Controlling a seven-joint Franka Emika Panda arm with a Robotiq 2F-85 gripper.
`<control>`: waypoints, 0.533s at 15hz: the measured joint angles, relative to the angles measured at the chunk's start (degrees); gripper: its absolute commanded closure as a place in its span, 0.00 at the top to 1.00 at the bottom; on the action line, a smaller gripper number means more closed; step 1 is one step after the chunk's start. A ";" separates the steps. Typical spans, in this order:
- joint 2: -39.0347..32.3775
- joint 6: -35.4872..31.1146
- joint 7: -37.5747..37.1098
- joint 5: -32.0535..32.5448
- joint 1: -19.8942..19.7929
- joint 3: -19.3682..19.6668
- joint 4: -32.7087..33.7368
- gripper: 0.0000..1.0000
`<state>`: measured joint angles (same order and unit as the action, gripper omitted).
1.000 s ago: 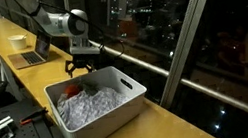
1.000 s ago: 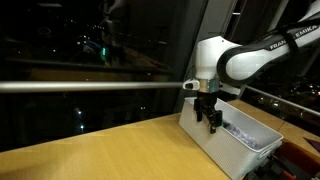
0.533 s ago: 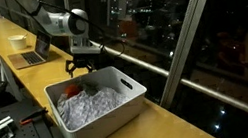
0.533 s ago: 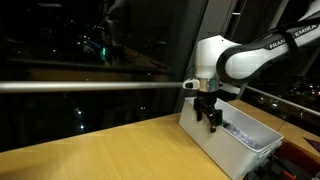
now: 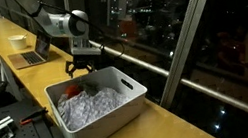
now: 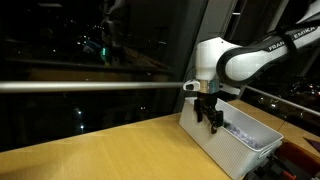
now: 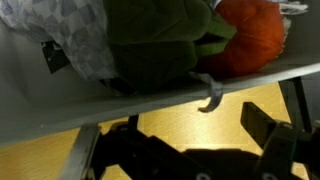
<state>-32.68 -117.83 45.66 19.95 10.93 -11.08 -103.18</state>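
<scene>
— Hovering over what, exactly?

— A long wooden table, beside one end of a white bin (image 5: 106,129). My gripper (image 5: 81,64) hangs just outside the wall at that end, pointing down. My fingers are spread wide with nothing between them.

— And what lies nearest?

— A dark green lump (image 7: 155,45) inside the bin, against the wall at my end. It touches an orange ball (image 7: 252,32) on one side and a crumpled pale cloth (image 5: 90,106) that fills the rest of the bin. The wrist view looks across the bin wall at all three.

— Has anything moved in the last second?

— Nothing I can see. My arm is in the same place, my fingers are just as wide, and the lump, ball and cloth lie as they did. So I am paused beside the bin, touching nothing.
</scene>
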 measured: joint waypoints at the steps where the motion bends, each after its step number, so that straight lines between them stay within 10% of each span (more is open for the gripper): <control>1: 0.02 0.00 0.15 0.11 0.00 0.04 0.02 0.66; 8: -0.15 0.04 1.69 0.21 -0.29 0.65 -0.29 0.12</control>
<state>-32.83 -117.79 47.35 20.17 10.64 -10.43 -103.47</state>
